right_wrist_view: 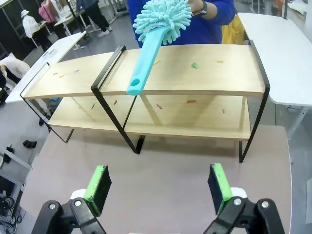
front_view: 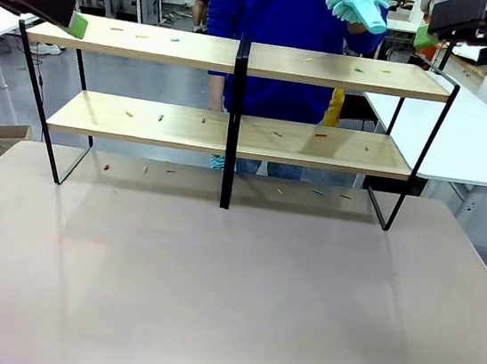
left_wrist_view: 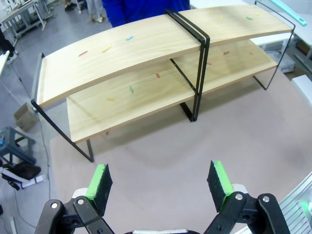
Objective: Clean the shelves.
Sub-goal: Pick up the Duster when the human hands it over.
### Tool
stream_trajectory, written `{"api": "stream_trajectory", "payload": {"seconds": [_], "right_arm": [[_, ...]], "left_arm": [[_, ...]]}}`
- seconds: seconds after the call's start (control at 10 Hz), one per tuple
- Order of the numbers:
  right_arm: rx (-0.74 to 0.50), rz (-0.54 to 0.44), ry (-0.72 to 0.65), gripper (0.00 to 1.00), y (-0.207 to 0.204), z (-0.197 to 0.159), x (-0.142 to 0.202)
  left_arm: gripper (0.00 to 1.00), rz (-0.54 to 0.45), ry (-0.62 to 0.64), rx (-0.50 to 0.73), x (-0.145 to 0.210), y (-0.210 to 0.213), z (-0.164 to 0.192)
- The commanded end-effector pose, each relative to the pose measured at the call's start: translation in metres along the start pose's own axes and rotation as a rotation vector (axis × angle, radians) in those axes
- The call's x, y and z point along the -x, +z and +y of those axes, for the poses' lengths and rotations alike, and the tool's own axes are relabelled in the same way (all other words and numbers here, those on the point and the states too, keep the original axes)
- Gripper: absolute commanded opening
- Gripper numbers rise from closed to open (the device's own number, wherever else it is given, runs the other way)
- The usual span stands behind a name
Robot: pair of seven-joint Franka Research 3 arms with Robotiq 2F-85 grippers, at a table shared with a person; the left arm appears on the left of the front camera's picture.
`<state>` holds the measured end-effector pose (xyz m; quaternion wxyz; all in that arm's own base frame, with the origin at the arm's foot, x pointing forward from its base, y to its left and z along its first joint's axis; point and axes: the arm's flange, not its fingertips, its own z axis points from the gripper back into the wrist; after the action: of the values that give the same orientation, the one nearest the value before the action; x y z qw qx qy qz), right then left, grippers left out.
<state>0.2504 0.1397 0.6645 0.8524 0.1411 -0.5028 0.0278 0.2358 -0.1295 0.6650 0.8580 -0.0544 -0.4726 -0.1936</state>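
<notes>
The shelves (front_view: 180, 48) are two long light-wood boards in a thin black metal frame with a black post in the middle. They stand on the far part of the big grey-brown worktop (front_view: 227, 306), and they reach nearly from one side to the other. Lots of tiny coloured bits (front_view: 160, 118) lie on both boards. A few more lie on the worktop under the bottom board.

A person in a blue top stands behind the shelves. The person's hand (right_wrist_view: 197, 6) holds a fluffy teal duster with a long plastic handle (right_wrist_view: 146, 48) by its fluffy end. The duster is up in the air over the right half of the top board, and its handle points down.

The left gripper (left_wrist_view: 160, 183) is up high by the left end of the top board. Its green pads are wide apart and hold nothing. The right gripper (right_wrist_view: 158, 183) is up high near the right end, close to the duster but not touching it. Its pads are wide apart too, with nothing between them.
</notes>
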Motion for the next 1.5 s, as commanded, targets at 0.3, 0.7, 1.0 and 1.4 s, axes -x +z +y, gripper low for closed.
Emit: {"api": "stream_trajectory", "payload": {"seconds": [0.3, 0.7, 1.0, 1.4], "right_arm": [[0.007, 0.015, 0.009, 1.00, -0.005, 0.000, 0.002], [-0.071, 0.313, -0.068, 1.00, -0.036, -0.024, -0.036], [-0.420, 0.714, -0.306, 1.00, -0.067, -0.076, -0.121], [-0.504, 0.562, -0.435, 1.00, -0.113, -0.082, -0.106]], "left_arm": [[1.00, -0.001, 0.009, -0.003, 0.000, 0.000, 0.002], [1.00, -0.001, 0.009, -0.003, 0.000, 0.000, 0.002], [1.00, -0.001, 0.009, -0.003, 0.000, 0.000, 0.002], [1.00, -0.001, 0.009, -0.003, 0.000, 0.000, 0.002]]}}
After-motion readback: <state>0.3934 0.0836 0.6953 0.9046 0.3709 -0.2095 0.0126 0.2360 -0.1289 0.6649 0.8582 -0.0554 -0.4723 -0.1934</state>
